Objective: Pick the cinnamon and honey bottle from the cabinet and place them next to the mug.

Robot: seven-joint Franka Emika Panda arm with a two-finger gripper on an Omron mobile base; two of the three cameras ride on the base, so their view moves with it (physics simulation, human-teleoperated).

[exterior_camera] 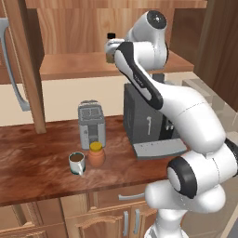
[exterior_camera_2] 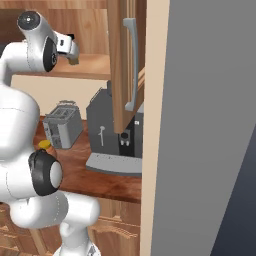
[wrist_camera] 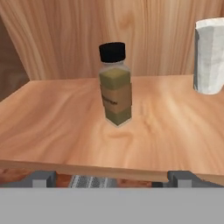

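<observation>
Orange honey bottle (exterior_camera: 96,155) already stood beside the mug (exterior_camera: 77,162); cinnamon (wrist_camera: 115,84) stood upright on the cabinet (wrist_camera: 65,113) shelf, left of a white cup (wrist_camera: 210,54). Gripper (wrist_camera: 113,177) hung before the shelf edge, jaws spread and empty. Next move, by my reading: advance to straddle the cinnamon, then close.

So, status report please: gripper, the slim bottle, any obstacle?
Gripper open, short of shelf. Slim olive black-capped cinnamon bottle upright on wooden cabinet shelf, untouched. Tall white cup apart to one side, path clear.
</observation>
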